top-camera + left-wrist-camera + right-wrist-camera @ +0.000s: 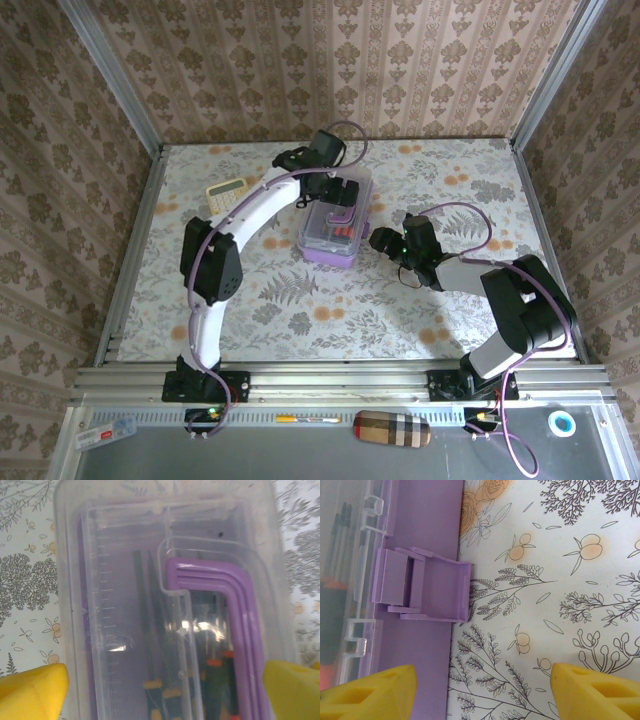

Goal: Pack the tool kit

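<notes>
Left wrist: lidded box (70, 580), screwdrivers (222, 680) prob inside.

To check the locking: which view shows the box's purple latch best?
The right wrist view: the latch is near and sharp. Top external: the tool kit box is too small to tell it. Left wrist: its lid and handle.

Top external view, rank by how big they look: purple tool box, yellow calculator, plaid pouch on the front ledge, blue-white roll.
Largest to smallest:
1. purple tool box
2. plaid pouch
3. yellow calculator
4. blue-white roll
The pouch lies on the near ledge, so its lead over the calculator may be partly nearness.
</notes>
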Controlling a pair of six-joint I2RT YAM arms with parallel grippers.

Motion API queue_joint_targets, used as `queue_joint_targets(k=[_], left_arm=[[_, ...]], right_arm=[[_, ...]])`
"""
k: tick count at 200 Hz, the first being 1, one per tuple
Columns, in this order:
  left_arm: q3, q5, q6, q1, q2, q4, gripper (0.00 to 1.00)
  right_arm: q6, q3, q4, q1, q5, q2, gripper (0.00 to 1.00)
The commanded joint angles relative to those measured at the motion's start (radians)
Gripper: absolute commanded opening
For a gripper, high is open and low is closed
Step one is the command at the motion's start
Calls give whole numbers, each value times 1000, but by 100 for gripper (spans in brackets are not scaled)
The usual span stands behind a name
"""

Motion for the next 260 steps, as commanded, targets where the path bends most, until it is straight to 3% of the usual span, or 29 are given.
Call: queue_joint_targets(k=[1, 75, 134, 152, 172, 187, 232, 260], left_arm=[[29, -77, 28, 8, 13, -102, 99], [-202, -32, 37, 11, -91, -46, 76], [-520, -45, -25, 9, -313, -14, 67], [-597, -40, -45, 11, -375, 10, 70], [-605, -28, -38, 20, -411, 19, 83], [-571, -31, -14, 21, -414, 10, 100], [-487, -23, 49, 31, -354, -32, 100], [-520, 107, 47, 80, -310, 3, 96]], right_arm=[[0, -4, 2, -6, 35, -18, 73], [-4, 9, -3, -8, 13, -3, 73], [-37, 23, 33, -9, -82, -3, 73], [-56, 47, 69, -9, -187, 22, 72], [-52, 70, 113, -9, -301, 62, 73], [-28, 74, 143, -11, -340, 85, 72], [-41, 54, 51, -11, -333, 19, 72], [-85, 39, -59, -11, -320, -80, 73]])
